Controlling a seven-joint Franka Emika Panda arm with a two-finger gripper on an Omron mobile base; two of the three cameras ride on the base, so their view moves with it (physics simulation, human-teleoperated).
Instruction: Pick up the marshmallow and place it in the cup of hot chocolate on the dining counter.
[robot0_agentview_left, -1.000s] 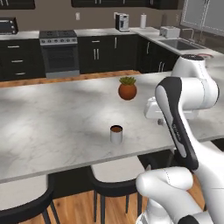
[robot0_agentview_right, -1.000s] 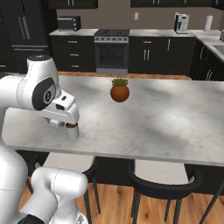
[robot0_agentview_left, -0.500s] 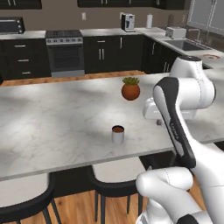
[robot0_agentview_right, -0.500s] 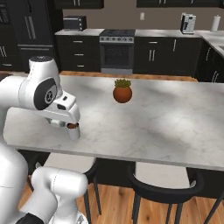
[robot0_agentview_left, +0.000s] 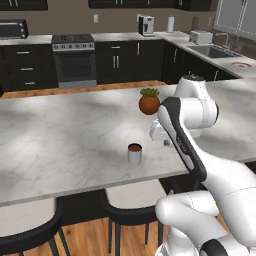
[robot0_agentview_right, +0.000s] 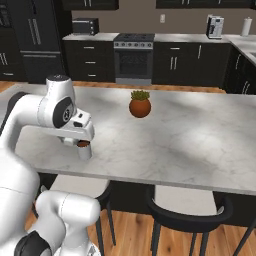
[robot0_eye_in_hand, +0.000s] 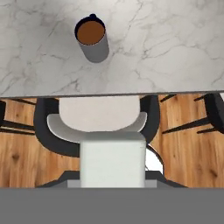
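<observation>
Tool (robot0_eye_in_hand: 113, 175) grips marshmallow (robot0_eye_in_hand: 113, 159) beyond counter (robot0_eye_in_hand: 175, 52) edge.

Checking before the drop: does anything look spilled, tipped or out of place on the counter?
Nothing stands out. The cup of hot chocolate stands upright on the dining counter, with no spill around it; the plant pot is upright too.
</observation>
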